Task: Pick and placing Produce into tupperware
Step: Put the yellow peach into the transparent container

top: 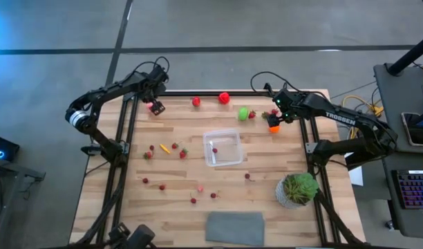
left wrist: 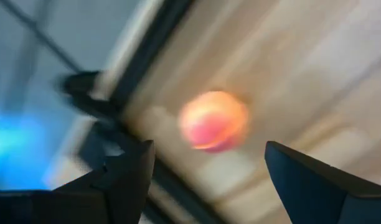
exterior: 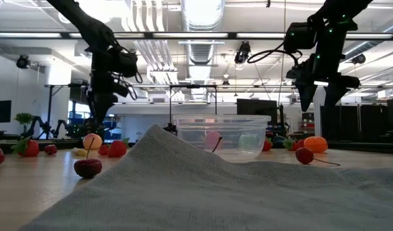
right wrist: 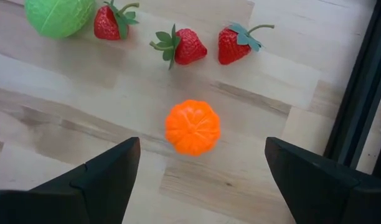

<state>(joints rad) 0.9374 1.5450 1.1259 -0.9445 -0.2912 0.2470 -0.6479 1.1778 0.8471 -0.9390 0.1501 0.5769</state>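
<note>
The left pincer (left wrist: 206, 171) hangs partly open over the far left part of the counter (top: 280, 214). It holds nothing. A pink and orange peach (left wrist: 213, 121) sits right under it, between its two fingers, not touched. The right pincer (right wrist: 200, 171) is wide open and holds nothing. A little orange tangerine (right wrist: 192, 127) sits just below it, with three strawberries (right wrist: 181, 46) a bit past that. The clear tupperware (top: 222, 147) sits between the two pincers, nearer the middle of the counter.
</note>
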